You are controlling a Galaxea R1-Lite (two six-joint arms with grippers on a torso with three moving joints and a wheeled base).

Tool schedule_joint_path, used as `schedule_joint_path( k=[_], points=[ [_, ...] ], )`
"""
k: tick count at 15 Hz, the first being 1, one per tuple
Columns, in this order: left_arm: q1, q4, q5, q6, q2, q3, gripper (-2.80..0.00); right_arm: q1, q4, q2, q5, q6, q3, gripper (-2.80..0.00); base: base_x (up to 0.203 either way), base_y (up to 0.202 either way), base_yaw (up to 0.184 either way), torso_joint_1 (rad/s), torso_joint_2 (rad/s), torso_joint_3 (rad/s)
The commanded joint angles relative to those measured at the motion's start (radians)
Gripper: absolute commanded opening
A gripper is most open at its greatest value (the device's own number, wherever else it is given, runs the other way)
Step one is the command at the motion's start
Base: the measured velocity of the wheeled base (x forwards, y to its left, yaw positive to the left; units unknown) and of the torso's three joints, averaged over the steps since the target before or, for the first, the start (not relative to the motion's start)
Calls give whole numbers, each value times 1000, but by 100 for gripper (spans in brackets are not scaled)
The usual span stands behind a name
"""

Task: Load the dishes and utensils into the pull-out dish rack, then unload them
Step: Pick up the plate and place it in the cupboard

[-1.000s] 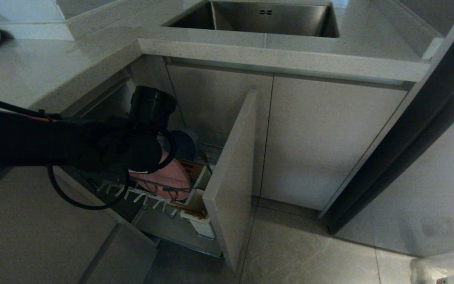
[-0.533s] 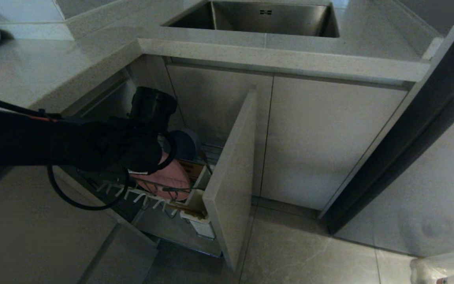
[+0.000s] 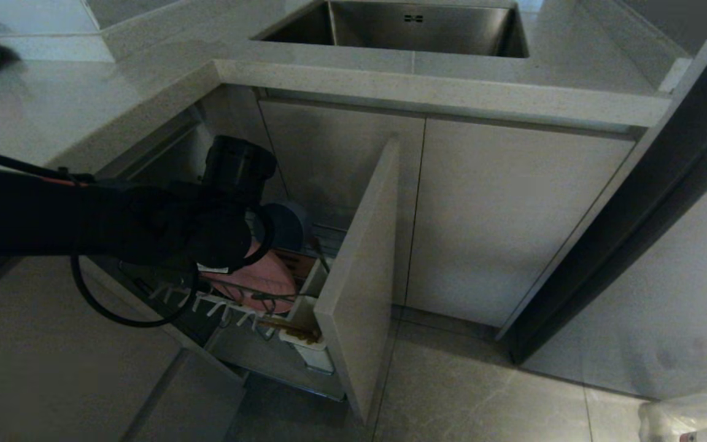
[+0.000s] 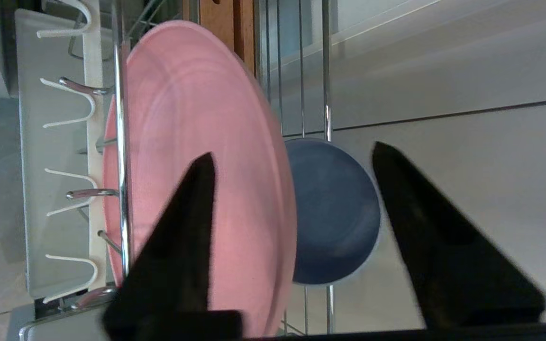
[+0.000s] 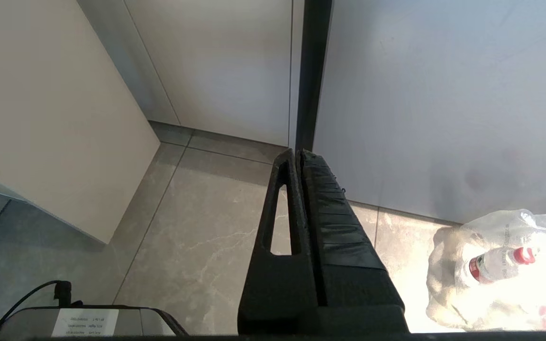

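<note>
Two dishes stand in the rack [image 3: 249, 310]: plate [image 4: 197, 156] and bowl [image 4: 334, 213]. Left pincer [image 4: 292, 156] spread, straddling the plate's rim. Right pincer [image 5: 299, 158] pressed together, over the floor [image 5: 197, 227].

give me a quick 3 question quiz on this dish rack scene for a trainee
1. True or false: the left claw is clamped on the pink plate.
2. Which dish stands just behind the pink plate in the pull-out rack? A) blue-grey bowl B) glass cup C) white mug
3. Fill in: the right claw is ____, hanging above the floor.

Key: 1 false, its fingers are spread. 2 A, the blue-grey bowl. 3 shut.
</note>
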Motion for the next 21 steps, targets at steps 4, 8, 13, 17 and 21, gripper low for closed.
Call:
schedule_joint_path(
  k=[4,8,13,17,21],
  points=[
    [-26,72,12,-8,-40,-30,0,0,0,0,0,0,0,-280,0,0,0,0,0,0],
    [-59,144,12,-7,-107,-46,0,0,0,1,0,0,0,-280,0,0,0,0,0,0],
    [-100,241,13,-4,-169,-73,-280,0,0,1,0,0,0,-280,0,0,0,0,0,0],
    [-155,399,18,15,-223,-200,-280,0,0,0,0,0,0,-280,0,0,0,0,0,0],
    [-177,420,33,199,-293,-403,-280,0,0,0,0,0,0,-280,0,0,0,0,0,0]
  ],
)
